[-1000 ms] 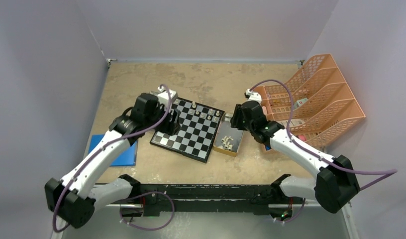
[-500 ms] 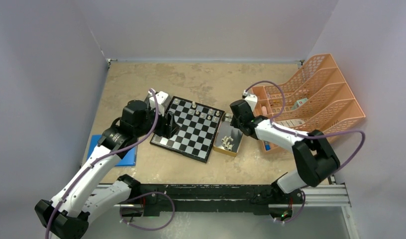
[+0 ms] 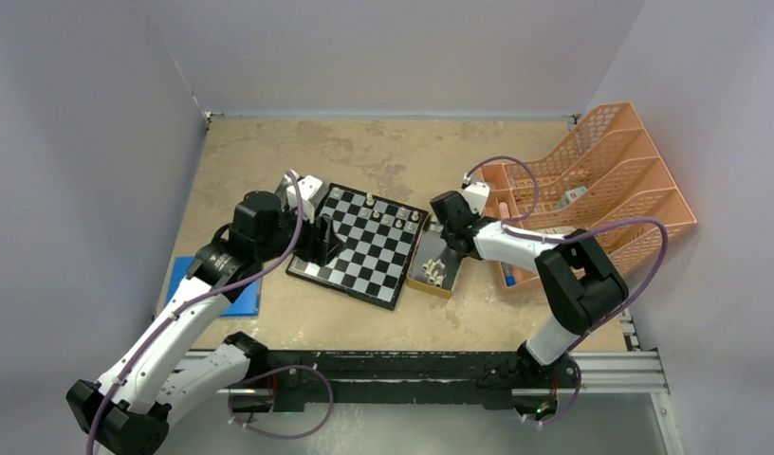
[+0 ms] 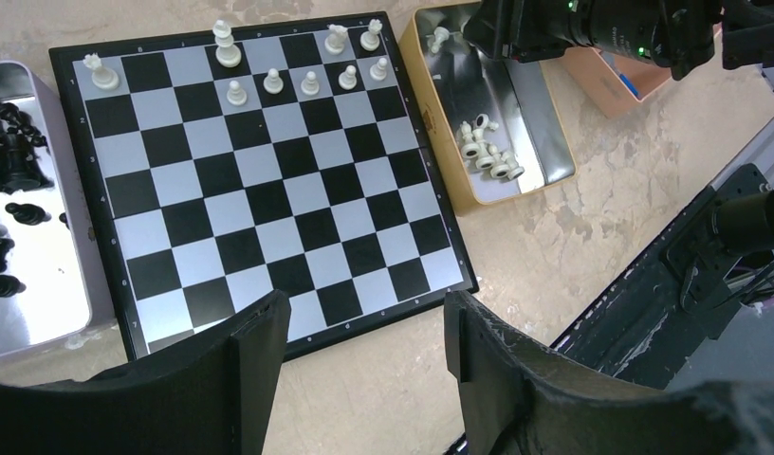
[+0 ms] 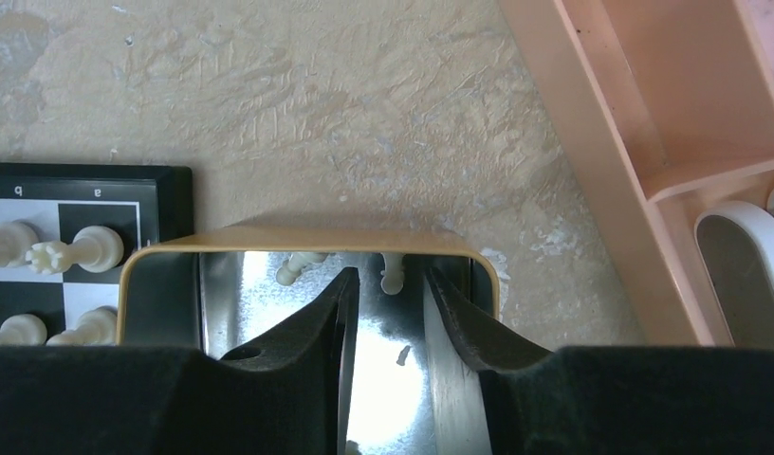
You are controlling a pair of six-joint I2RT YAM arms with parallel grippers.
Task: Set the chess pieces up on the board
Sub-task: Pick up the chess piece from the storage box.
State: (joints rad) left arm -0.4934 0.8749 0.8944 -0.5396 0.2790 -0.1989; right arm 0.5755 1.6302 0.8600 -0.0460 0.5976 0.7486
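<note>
Chess pieces (image 4: pixel 310 83) from the cream set are only partly placed. A few stand in two short rows along the board's (image 4: pixel 260 180) 12 o'clock edge in my left wrist view, and the rest of the squares are bare. More cream pieces lie in the gold tray (image 5: pixel 307 239) at the board's 3 o'clock. The black pieces (image 4: pixel 9 161) are all in the silver tray (image 4: pixel 42 313) at its 9 o'clock, none on the board.

What has changed in the last second is on the right. That arm has folded at the elbow and dropped its wrist low over the gold tray, and the right fingers (image 5: pixel 340 313) have narrowed from a wide gape to a slim gap. They now point into the tray's far end with one small cream piece (image 5: pixel 393 275) just ahead of the tips and in line with the gap. I see daylight on both sides of it, so nothing is gripped yet.

The left fingers (image 4: pixel 260 332) have stayed near the board's 6 o'clock edge through that second, part open and empty.

I read this as the pick of the next cream piece being under way, so setup is at an early stage. Beyond the tray, at 3 o'clock, the orange rack (image 3: pixel 601 204) plays no part.
</note>
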